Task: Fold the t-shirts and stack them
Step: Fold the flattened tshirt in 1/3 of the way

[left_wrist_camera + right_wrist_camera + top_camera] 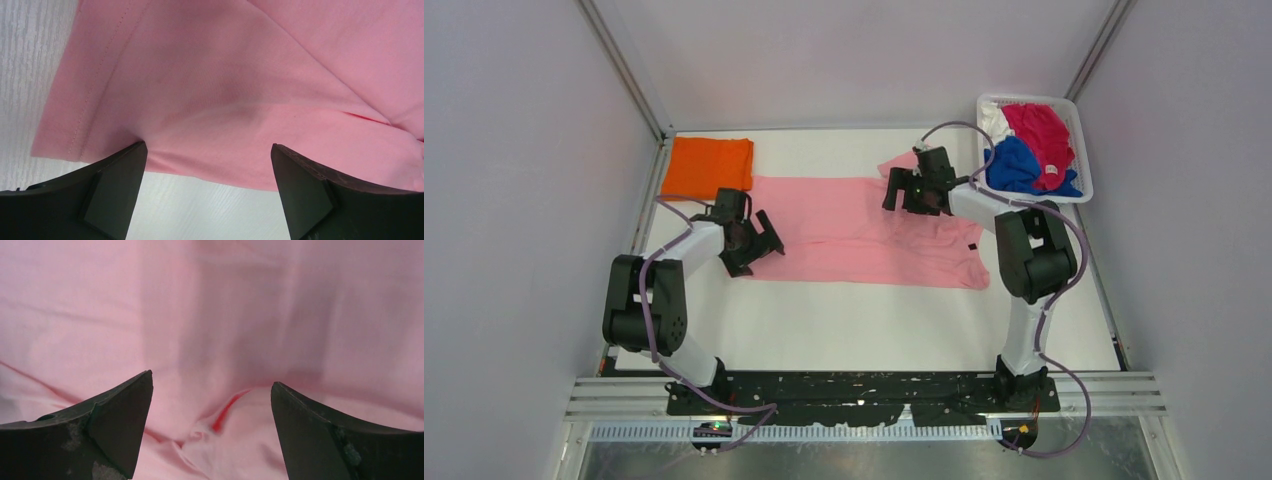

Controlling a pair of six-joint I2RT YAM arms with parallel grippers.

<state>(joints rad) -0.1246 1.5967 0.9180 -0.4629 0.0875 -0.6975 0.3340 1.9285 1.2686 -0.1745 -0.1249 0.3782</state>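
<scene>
A light pink t-shirt [864,230] lies spread flat in the middle of the table. My left gripper [759,243] is open at the shirt's left hem; in the left wrist view the hem corner [65,135] lies just past the spread fingers [120,180]. My right gripper [902,190] is open above the shirt's upper right part, over a small pucker of cloth [220,420]. An orange t-shirt [708,165] lies folded at the far left. Royal blue [1014,165], magenta-red [1042,135] and white [996,118] shirts lie in the basket.
A white plastic mesh basket [1079,150] stands at the far right corner. Grey walls close in the table on the left, back and right. White tabletop [874,325] shows in front of the pink shirt.
</scene>
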